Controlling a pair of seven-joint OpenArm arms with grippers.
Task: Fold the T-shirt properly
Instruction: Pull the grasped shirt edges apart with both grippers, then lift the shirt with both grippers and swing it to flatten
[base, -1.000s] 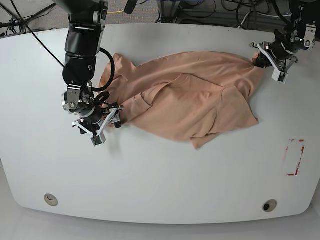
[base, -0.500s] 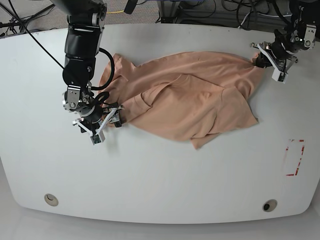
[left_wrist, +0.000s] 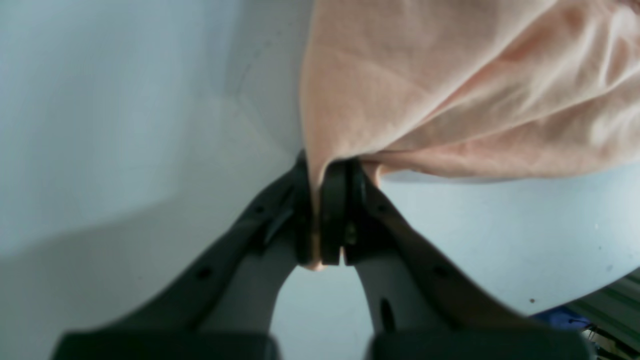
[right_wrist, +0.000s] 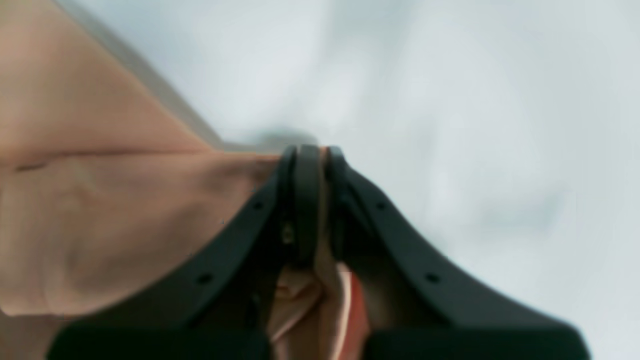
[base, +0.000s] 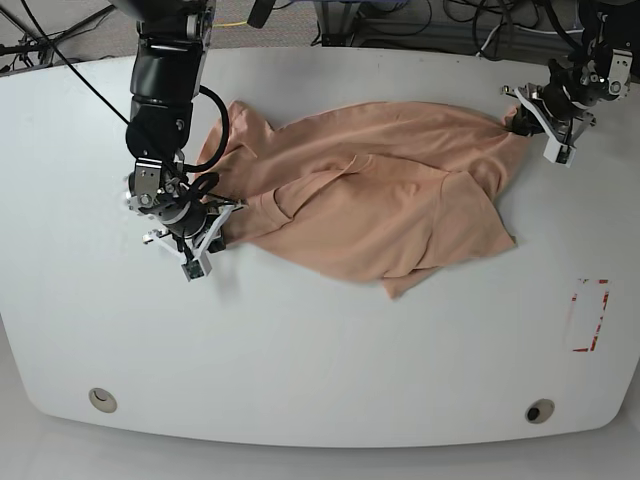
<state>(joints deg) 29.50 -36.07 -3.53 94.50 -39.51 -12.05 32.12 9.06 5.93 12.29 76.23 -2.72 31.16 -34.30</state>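
Peach T-shirt (base: 370, 205) stretches between both grippers (crumpled); left gripper (base: 520, 122) and right gripper (base: 222, 228) each pinch an edge.

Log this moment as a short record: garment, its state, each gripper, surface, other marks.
garment: T-shirt, peach-pink
state: crumpled, spread unevenly, not yet folded
left gripper: shut on the T-shirt's edge, at the shirt's end near the table's far right in the base view
right gripper: shut on the T-shirt's edge at the opposite end
surface: white table
other marks: red rectangle outline on the table, away from the shirt
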